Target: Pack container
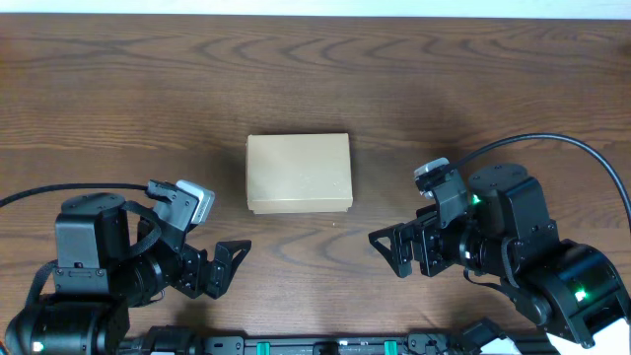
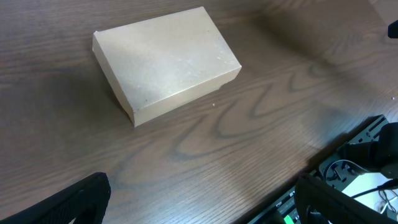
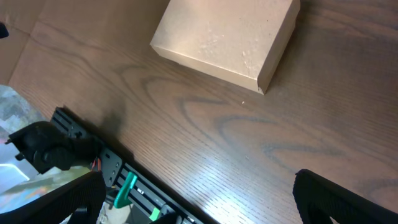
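Cardboard, tan-brown and plain-sided, makes up the small rectangular container (image 1: 299,174), which lies flat and closed near the middle of the dark wood-grain tabletop (image 1: 118,89), a little toward the near edge where the arms sit. Its lid is down in all three views, and no pens, tape or other contents show anywhere on the table.

Both tools are well apart from it. The left black two-finger gripper (image 1: 225,266) sits near the near-left corner with its fingers spread wide and nothing between them; the right black two-finger gripper (image 1: 386,250) sits toward the near-right corner, likewise spread wide and empty. Each points inward, with the box ahead of and between them.

Judging from this layout, the main risk is the box sliding. It looks light, and the wood is smooth, so a one-sided push on the lid edge would likely skate it toward the far edge instead of lifting the flap. Bracing it with the other arm would help. Which side carries the hinge cannot be told, so prying at the wrong edge could crease the cardboard. Both arms closing on the same small box could also foul each other's fingers.
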